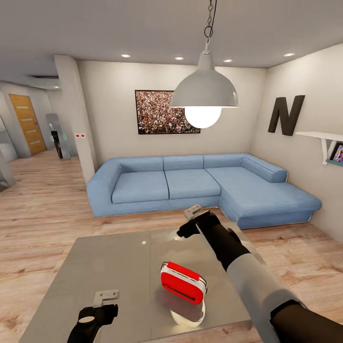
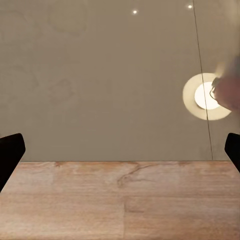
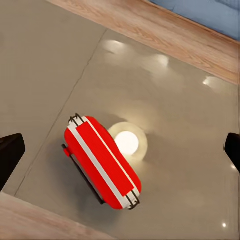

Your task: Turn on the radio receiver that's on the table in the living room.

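Note:
The red radio receiver [image 1: 183, 282] with its white trim stands on the glossy grey table [image 1: 109, 257], toward the near right part of the top. My right gripper [image 1: 189, 220] hovers above the table just beyond the radio, jaws wide open and holding nothing. Its wrist view looks down on the radio [image 3: 102, 162], which lies below and between the spread fingertips [image 3: 10, 155]. My left gripper [image 1: 100, 307] hangs open over the table's near left edge. The left wrist view shows bare table top [image 2: 100, 75] and floor between the left gripper's fingertips [image 2: 11, 150].
A blue L-shaped sofa [image 1: 190, 183] stands behind the table. A white pendant lamp [image 1: 205, 93] hangs over the table and is mirrored in its top [image 3: 127, 142]. A wall shelf [image 1: 324, 138] juts out at the right. Wood floor [image 1: 43, 214] surrounds the table.

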{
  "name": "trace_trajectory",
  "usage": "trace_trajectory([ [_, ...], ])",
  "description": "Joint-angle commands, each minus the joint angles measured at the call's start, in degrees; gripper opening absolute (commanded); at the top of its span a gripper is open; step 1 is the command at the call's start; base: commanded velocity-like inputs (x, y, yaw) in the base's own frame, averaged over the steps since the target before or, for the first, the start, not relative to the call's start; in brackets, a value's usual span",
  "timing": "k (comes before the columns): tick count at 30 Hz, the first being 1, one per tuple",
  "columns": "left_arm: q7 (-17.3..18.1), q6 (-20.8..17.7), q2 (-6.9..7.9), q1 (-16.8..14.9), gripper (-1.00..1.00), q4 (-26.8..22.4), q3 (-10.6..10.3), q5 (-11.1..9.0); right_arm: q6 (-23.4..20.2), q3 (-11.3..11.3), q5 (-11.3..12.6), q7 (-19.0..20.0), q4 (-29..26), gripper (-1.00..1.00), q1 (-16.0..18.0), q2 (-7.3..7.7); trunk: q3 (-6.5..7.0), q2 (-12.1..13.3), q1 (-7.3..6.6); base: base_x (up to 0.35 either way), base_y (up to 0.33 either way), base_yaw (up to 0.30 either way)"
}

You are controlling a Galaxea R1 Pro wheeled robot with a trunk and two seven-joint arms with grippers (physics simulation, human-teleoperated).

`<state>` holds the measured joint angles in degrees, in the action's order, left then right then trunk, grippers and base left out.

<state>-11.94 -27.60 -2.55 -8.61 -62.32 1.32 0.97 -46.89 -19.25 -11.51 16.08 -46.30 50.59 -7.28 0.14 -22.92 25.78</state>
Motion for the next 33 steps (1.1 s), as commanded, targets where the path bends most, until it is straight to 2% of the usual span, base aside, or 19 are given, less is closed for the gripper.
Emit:
trace_trajectory([
  [1,0.0,0.0,0.0,0.0,1.0,0.0,0.0,0.0,0.0,0.0,0.0,0.0,0.0,1.0,0.0,0.15,0.0,0.0,0.0,0.0,0.0,0.0],
  [15,0.1,0.0,-0.09,0.0,1.0,0.0,0.0,-0.1,0.1,0.0,-0.1,0.4,0.0,1.0,0.0,0.42,0.0,0.0,0.0,0.0,0.0,0.004],
  [23,0.1,0.0,-0.08,0.0,1.0,0.0,0.0,-0.1,0.1,-0.1,-0.1,0.4,0.0,1.0,0.0,0.39,0.0,0.0,0.0,0.0,0.0,0.207],
  [33,0.1,0.0,-0.09,0.0,1.0,0.0,0.0,-0.1,0.1,-0.5,0.0,0.4,0.0,1.0,0.0,0.35,0.0,0.0,0.0,0.0,0.0,0.018],
])
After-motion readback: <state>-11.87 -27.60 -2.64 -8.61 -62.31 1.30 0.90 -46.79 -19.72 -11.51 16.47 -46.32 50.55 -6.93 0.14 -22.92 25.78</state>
